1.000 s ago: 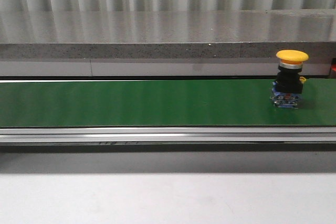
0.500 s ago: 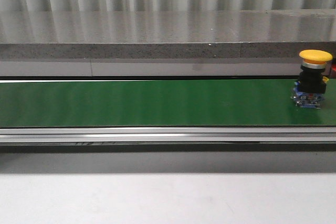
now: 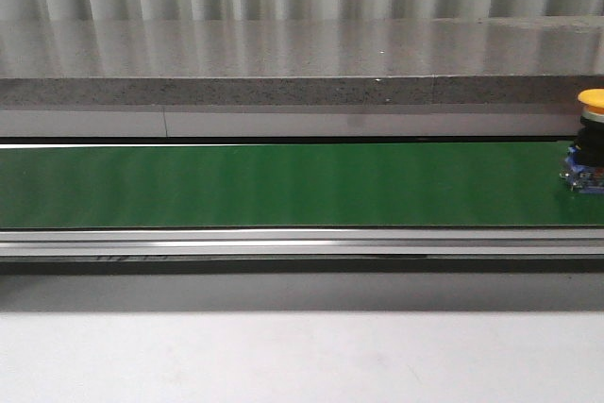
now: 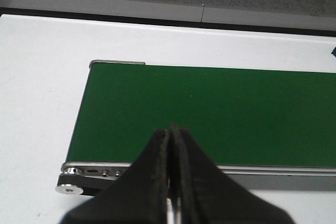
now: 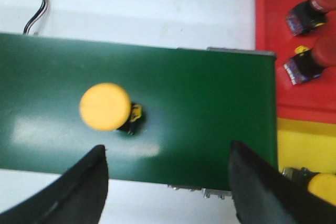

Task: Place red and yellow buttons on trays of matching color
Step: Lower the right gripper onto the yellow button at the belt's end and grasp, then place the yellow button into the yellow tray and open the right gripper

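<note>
Our right gripper (image 5: 167, 184) hangs spread wide, empty, above the yellow button (image 5: 105, 106) standing on the green belt (image 5: 199, 103). Our left gripper (image 4: 170, 182) is clenched. A late descent risks missing it.

A yellow button (image 5: 104, 106) stands upright on the green belt; 2 red buttons (image 5: 308, 40) lie on the red tray (image 5: 268, 51).

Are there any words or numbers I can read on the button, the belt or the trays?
None: no words, numbers or signs can be read in any view.
Yellow button: plain cap, no lettering.
Green belt: bare.
Red tray and yellow tray: no labels showing.
Red buttons: the blue parts are too blurred to tell if anything is printed there.
</note>
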{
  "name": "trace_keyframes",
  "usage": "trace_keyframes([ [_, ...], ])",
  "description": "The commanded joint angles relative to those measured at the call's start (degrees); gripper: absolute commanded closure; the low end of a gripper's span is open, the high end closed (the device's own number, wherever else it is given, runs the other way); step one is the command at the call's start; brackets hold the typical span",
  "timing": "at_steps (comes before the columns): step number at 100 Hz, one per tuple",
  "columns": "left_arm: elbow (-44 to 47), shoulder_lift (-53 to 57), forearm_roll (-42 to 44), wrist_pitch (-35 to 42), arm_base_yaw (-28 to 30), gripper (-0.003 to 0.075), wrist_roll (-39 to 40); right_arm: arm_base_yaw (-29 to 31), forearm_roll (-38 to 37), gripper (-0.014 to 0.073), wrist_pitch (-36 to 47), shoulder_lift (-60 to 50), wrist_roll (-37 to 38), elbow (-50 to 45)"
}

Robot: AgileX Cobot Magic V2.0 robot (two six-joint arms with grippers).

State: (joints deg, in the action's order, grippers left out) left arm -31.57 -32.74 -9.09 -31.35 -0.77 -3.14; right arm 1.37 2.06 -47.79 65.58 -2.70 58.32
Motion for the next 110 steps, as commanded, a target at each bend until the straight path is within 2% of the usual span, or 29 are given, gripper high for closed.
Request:
trace_keyframes([
  [1,-1.56,0.05,-0.59,4.46,-0.4,0.074,0.15,-1.93,-0.01,0.0104,1.11,-0.92,-1.55,0.24],
  [28,-1.56,0.05,-0.59,4.46,-0.4,0.074,0.15,-4.24,-0.01,0.0104,0.69,2.29,-1.55,-1.77],
  [47,-1.56,0.05,-0.59,4.46,-0.4,0.074,0.15,-4.24,-0.64,0.0104,5.57,7.17,-1.61,-1.77],
  [60,-1.56,0.05,-0.59,4.46,-0.4,0.074,0.15,-2.99,-3.16,0.0104,7.2,10.91,-1.61,-1.77],
  [78,-1.56,0.05,-0.59,4.25,-0.4,0.074,0.15,0.53,-3.1,0.0104,10.74,14.29,-0.84,-1.77],
  [91,-1.56,0.05,-0.59,4.25,-0.4,0.074,0.15,0.98,-2.61,0.0109,14.26,14.58,-0.55,-1.77],
  [100,-1.56,0.05,-0.59,4.25,-0.4,0.074,0.15,0.98,-2.45,0.016,15.25,14.58,-0.55,-1.77],
  [110,-1.56,0.05,-0.59,4.25,-0.4,0.074,0.15,0.98,-2.45,0.0289,14.37,14.58,-0.55,-1.77],
])
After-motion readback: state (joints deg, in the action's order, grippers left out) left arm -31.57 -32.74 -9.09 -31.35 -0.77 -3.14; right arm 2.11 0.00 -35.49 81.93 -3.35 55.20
